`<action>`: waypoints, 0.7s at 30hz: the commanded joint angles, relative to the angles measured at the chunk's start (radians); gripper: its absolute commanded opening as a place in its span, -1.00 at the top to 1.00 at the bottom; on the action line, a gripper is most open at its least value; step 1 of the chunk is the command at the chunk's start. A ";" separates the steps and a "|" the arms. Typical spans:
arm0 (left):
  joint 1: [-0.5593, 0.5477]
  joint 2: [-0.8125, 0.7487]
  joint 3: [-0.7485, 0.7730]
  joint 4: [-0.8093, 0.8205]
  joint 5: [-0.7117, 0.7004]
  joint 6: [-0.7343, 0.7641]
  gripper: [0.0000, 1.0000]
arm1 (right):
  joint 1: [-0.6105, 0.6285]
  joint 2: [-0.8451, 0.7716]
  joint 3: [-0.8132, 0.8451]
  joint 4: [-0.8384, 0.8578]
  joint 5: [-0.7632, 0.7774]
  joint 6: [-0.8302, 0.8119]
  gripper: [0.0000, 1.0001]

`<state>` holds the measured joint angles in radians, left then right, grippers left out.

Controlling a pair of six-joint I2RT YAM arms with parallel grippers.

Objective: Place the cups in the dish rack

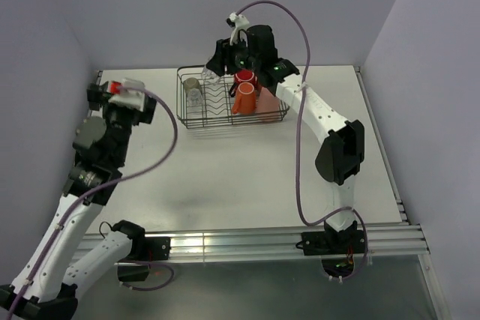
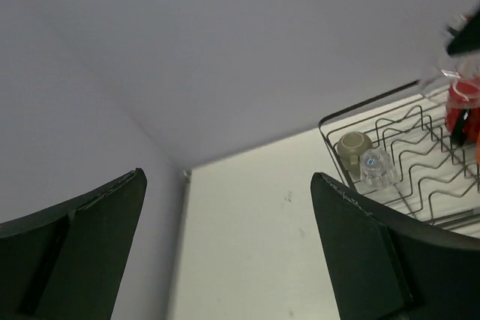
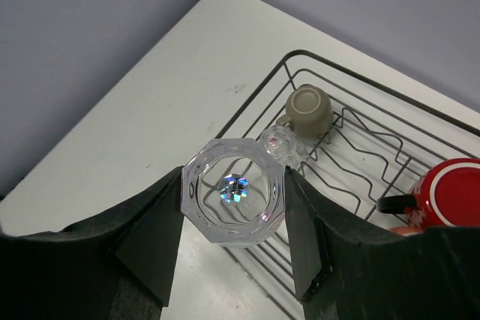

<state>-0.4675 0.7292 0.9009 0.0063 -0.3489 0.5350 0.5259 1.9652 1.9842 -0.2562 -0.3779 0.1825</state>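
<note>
Clear glass (image 3: 234,189) is clamped between your right gripper's (image 3: 232,230) fingers, hanging over the dish rack's (image 3: 300,54) left end, close to its rim wire, beside a second glass (image 3: 279,142) and grey-olive mug (image 3: 309,109) inside. Your left gripper (image 2: 229,245) gapes wide, holding nothing, left of the rack.

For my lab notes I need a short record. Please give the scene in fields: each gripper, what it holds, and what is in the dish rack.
right gripper: shut on a clear glass, its base toward the wrist camera
place of held glass: over the edge of the dish rack, beside the cups at that end
left gripper: open, empty, away from the rack
in rack: grey-olive mug, second clear glass, red mug, orange cup
status: held glass not yet released
</note>
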 commanded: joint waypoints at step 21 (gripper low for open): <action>0.598 0.311 0.383 -0.534 0.476 -0.960 -0.99 | 0.169 0.179 -0.053 0.267 0.249 -0.041 1.00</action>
<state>0.1143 1.0630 1.2369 -0.5407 0.0772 -0.3847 0.6876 2.1414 1.9228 -0.0376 -0.1780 0.1257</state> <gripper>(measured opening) 0.994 0.581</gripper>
